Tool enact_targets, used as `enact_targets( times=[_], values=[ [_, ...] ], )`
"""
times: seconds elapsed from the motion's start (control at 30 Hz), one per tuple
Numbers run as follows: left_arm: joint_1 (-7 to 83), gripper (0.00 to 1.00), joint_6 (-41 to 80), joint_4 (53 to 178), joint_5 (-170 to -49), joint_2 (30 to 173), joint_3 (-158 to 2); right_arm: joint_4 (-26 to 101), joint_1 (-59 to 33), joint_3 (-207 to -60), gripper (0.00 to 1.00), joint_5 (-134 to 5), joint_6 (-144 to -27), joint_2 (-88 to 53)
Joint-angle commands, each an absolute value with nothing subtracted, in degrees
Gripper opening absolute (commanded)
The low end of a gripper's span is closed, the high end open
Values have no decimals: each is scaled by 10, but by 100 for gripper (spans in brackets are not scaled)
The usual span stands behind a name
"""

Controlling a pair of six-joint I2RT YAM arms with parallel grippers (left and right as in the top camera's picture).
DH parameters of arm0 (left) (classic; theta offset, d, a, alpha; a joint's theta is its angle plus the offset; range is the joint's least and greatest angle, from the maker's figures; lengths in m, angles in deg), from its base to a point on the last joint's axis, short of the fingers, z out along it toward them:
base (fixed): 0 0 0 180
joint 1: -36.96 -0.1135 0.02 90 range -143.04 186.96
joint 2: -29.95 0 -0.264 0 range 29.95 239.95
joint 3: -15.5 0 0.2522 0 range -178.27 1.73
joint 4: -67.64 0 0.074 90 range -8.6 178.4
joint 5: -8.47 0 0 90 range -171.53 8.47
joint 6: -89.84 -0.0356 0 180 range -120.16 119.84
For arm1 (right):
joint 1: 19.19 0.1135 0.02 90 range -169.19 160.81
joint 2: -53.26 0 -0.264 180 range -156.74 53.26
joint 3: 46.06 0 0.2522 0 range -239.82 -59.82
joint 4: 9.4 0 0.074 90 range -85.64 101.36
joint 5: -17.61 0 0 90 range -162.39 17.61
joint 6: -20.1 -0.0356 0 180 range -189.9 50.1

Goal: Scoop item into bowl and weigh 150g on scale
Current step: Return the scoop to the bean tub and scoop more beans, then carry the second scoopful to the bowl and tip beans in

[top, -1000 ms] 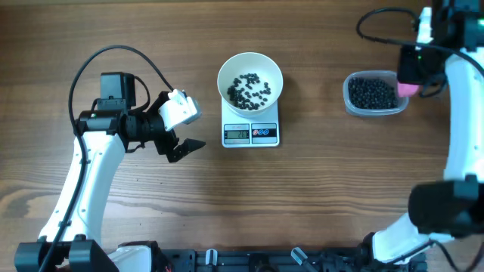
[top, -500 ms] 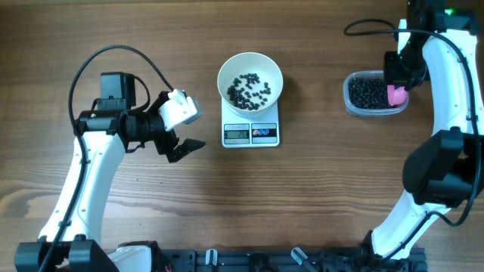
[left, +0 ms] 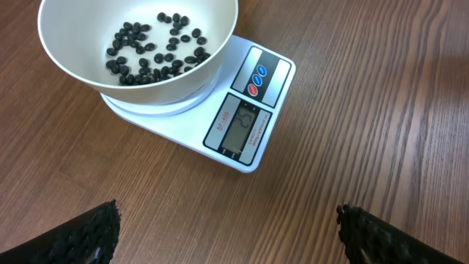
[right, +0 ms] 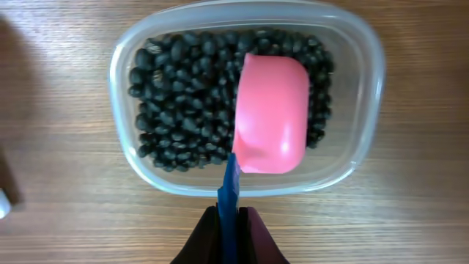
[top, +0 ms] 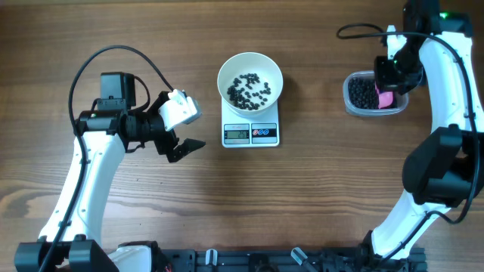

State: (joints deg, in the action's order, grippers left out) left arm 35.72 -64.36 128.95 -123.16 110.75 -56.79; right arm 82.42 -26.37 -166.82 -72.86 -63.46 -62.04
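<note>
Upper right, right gripper (right: 229, 221) clamps pink scoop (right: 272, 111) over the tub (top: 349, 95) of beans (top: 362, 92), ready to dig; left gripper (left: 229, 236) gapes idle.

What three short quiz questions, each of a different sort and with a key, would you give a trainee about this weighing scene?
1. True or false: the white bowl stands on the scale.
2. The right tool, above the clear tub of black beans, is shut on: A) the pink scoop; B) a metal spoon; C) nothing.
3. Fill in the gap: the left tool is ___ and holds nothing.
Key: 1 true; 2 A; 3 open.
</note>
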Motion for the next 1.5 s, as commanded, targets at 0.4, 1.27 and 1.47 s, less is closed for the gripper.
enact_targets(
  times=[0.4,1.27,1.47],
  values=[
    [356,100,-640,1290,-1234,1110,-571,828,-342,-1656,4,-534,-624,-636],
    [356,100,-640,1290,-1234,1110,-571,881,-464,-1656,4,-122,-470,-636],
    [356,100,-640,1290,-1234,1110,-571,836,-343,-1657,4,-122,-569,-634]
  ],
)
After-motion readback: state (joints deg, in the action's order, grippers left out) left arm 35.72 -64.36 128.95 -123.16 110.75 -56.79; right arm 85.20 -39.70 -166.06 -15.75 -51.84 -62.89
